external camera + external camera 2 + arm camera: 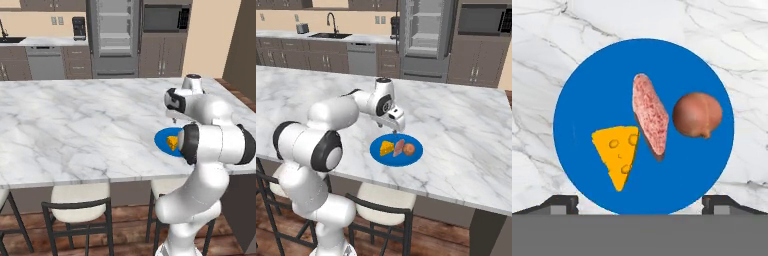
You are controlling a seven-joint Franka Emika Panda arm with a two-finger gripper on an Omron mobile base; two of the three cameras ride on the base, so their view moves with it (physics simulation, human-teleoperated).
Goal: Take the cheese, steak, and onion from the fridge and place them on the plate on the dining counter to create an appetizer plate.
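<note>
With the cheese (618, 155), the steak (650, 116) and the onion (697, 114) all lying on the blue plate (577, 90) on the marble surface (466, 125), the end effector (396, 126), spread wide and empty just above, could knock the round onion off the plate if it dips while withdrawing.

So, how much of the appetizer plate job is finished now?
Done: the yellow cheese wedge, pinkish steak slab and round reddish-brown onion all lie on the flat blue plate on the white marble dining counter. In hand: nothing; the gripper hangs above, jaws open. Left: nothing visible.
</note>
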